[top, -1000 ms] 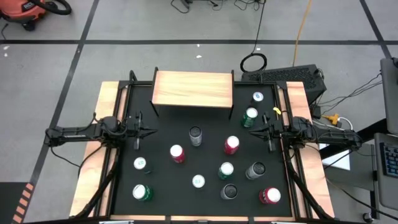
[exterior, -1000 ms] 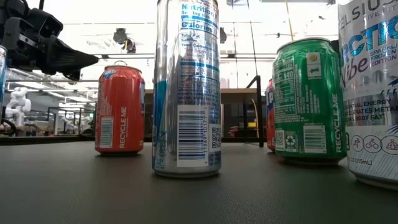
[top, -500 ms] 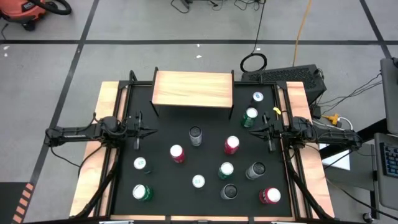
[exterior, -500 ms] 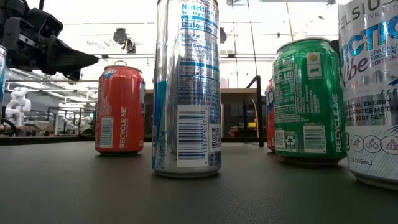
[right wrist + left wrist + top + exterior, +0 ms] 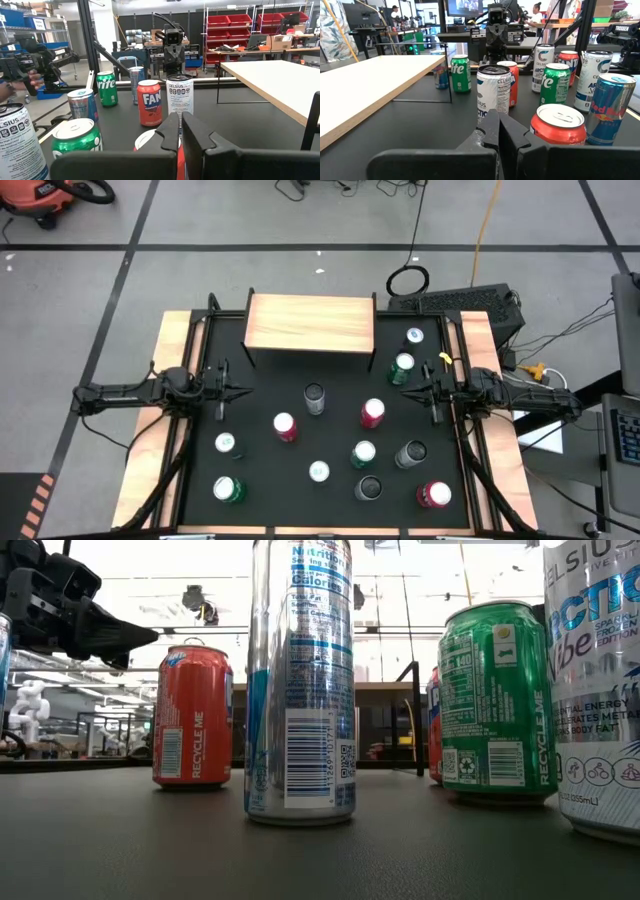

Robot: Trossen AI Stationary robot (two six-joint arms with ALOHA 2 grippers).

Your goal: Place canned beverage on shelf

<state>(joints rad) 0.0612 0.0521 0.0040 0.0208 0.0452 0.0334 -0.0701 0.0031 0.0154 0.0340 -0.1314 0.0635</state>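
Left gripper (image 5: 243, 391): fingers (image 5: 492, 131) pressed together, holding nothing, hanging at the left edge of the desk (image 5: 262, 480) and pointing inward. Right gripper (image 5: 405, 393): same story, fingers (image 5: 174, 131) closed on nothing, at the right edge facing in. Neither touches a can.

Out from there: about a dozen cans stand upright, scattered on the black desk between and in front of the arms. Nearest the left gripper's line is the silver Celsius can (image 5: 314, 398); a red can (image 5: 284, 426) stands just beside it. Near the right gripper are a red can (image 5: 372, 412) and a green Sprite can (image 5: 402, 367), with a blue-topped one (image 5: 414, 338) behind it.

The shelf (image 5: 311, 322), a light-wood board on black legs at the far edge of the desk, carries no can at all.

Judgement: the task looks not yet started. No can picked, none placed. Everything is left: open up, reach a can, grip, lift, set it on the shelf.
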